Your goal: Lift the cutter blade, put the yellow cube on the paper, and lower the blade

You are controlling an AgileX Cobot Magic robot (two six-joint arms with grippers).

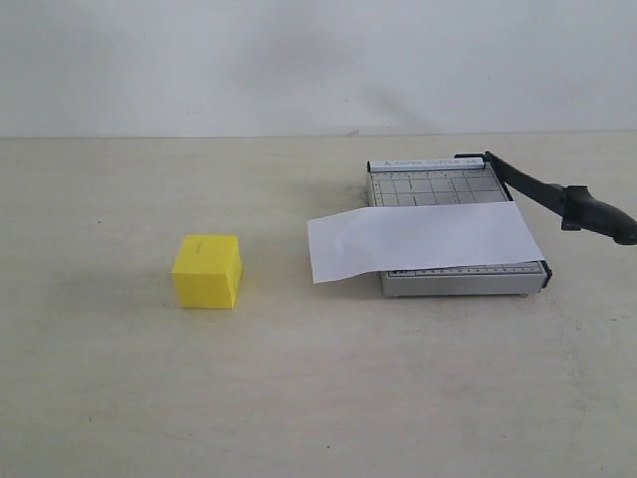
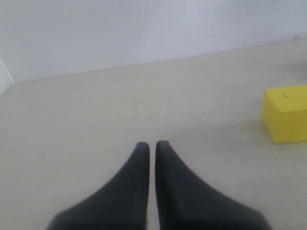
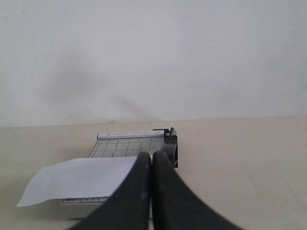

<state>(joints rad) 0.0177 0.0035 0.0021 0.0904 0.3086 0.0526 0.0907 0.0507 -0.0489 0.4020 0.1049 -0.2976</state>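
The yellow cube (image 1: pixel 207 271) sits on the table left of the cutter; in the left wrist view the cube (image 2: pixel 286 113) lies off to one side of my left gripper (image 2: pixel 152 143), which is shut and holds nothing. The white paper (image 1: pixel 423 239) lies across the grey gridded cutter base (image 1: pixel 438 185) and overhangs its left side. The cutter blade (image 1: pixel 557 199) slants up from its hinge, its handle past the base's right edge. My right gripper (image 3: pixel 152 155) is shut and empty, well back from the blade's end (image 3: pixel 171 145) and the paper (image 3: pixel 79 178). Neither gripper shows in the exterior view.
A beige table (image 1: pixel 299 398) carries everything, and a white wall (image 1: pixel 299 60) stands behind it. The cube and the paper's overhanging edge are about a cube's width apart.
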